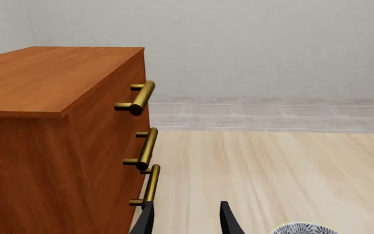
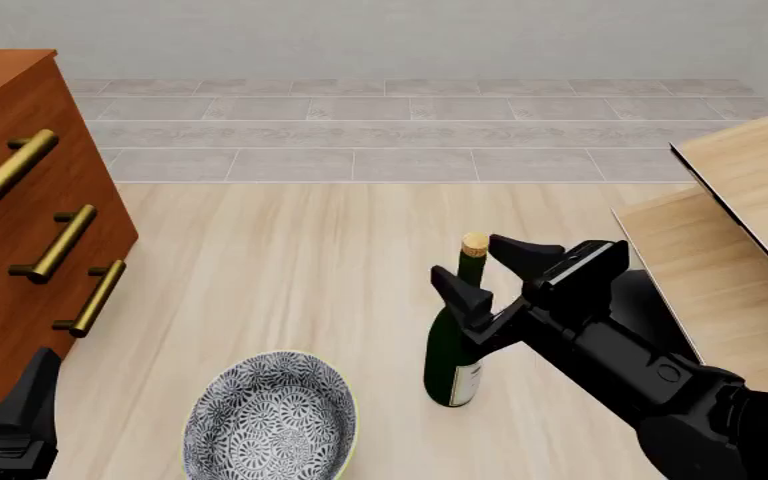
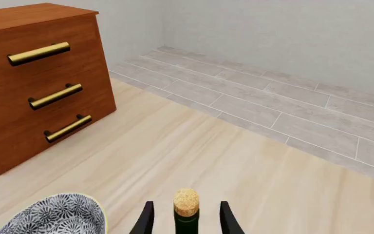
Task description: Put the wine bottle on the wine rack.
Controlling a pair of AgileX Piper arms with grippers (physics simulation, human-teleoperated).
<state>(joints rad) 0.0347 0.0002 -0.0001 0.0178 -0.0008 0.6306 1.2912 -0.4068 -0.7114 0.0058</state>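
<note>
Nearest me on the pale worktop (image 2: 291, 250) sits one bowl (image 2: 272, 420), patterned in blue-grey and white, nothing in it. Just beside it stands one wine bottle (image 2: 455, 350), upright: dark green glass, slim neck, tan cork (image 3: 186, 202) on top, white label low on the body. My right pincer (image 2: 480, 272) is spread, one finger either side of the neck just under the cork, not pressed to the glass. My left pincer (image 1: 185, 222) hangs low beside the drawer cabinet (image 2: 11, 230), its fingers apart with nothing between them. The cabinet is reddish-brown with three brass handles. At the far right stands the wine rack (image 2: 744, 210), slanted pale boards edged in black.
</note>
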